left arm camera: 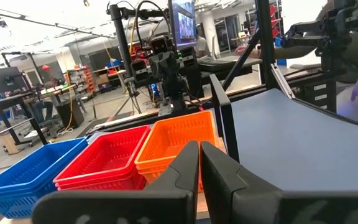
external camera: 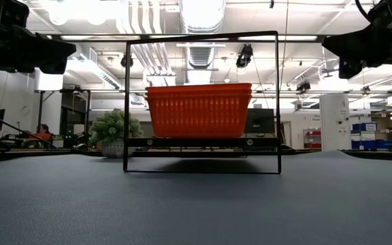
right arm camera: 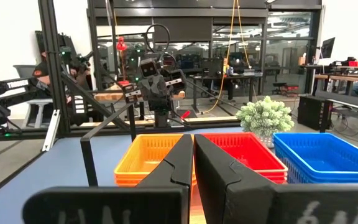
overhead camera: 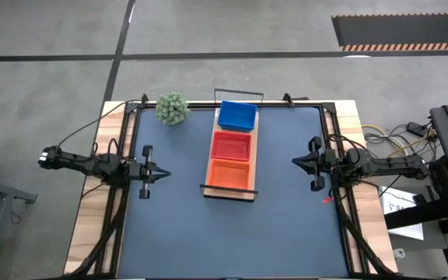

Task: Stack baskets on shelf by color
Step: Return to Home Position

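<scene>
Two arms hung over the surface, one at each side of the dark-blue mat, with the shelf between them

At the left, the left gripper sat above the mat and pointed at the shelf. It was well apart from the shelf and about level with its near end. Its fingers were clenched with only a thin slit between them, and they grasped nothing

Near the far left corner of the mat stood the plant, just beside the far end of the shelf

The shelf lay down the middle of the mat, running from the far edge toward the near side, with a black wire rail standing upright at each end. All the baskets in view sat on it in one row, sorted by colour. The blue baskets were at the far end, slightly askew. The red baskets were in the middle. The orange baskets were at the near end, right behind the near rail. Red and orange touched side to side. In the low view the orange pile showed several rims nested one over another, and in the left wrist view the red pile showed layered rims too. How many blue ones were nested could not be told

At the right, the right gripper hung above the mat and faced the shelf from the other side, well clear of it, about level with where red met orange. Its fingers were likewise pressed shut on nothing
</scene>
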